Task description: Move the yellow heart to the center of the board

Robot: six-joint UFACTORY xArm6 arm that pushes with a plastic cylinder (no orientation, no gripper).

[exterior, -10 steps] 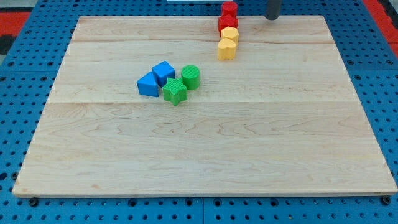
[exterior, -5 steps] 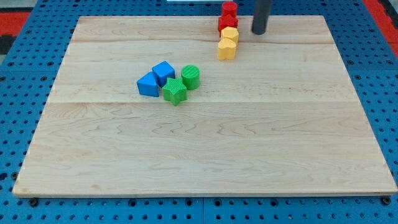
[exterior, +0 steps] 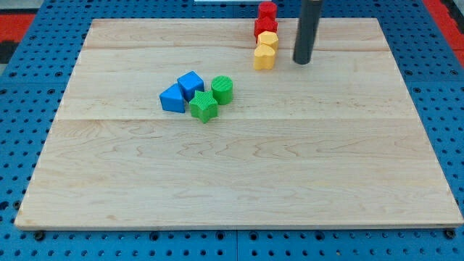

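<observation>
Camera view: my tip just right of yellow heart.

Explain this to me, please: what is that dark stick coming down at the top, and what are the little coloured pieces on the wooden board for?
The dark stick is the end of a robot arm. It has no hand, only a rod, and my tip slides over the wooden board to push blocks around; nothing is held. The single camera looks down at the board; its mounting is not known. Near the view's top a column of blocks runs from a red block through a second red block and a yellow block to the yellow heart, nearest the centre. My tip stands just to the heart's right, apart from it. Left of centre sit a blue cube, a blue triangular block, a green star and a green cylinder.
</observation>
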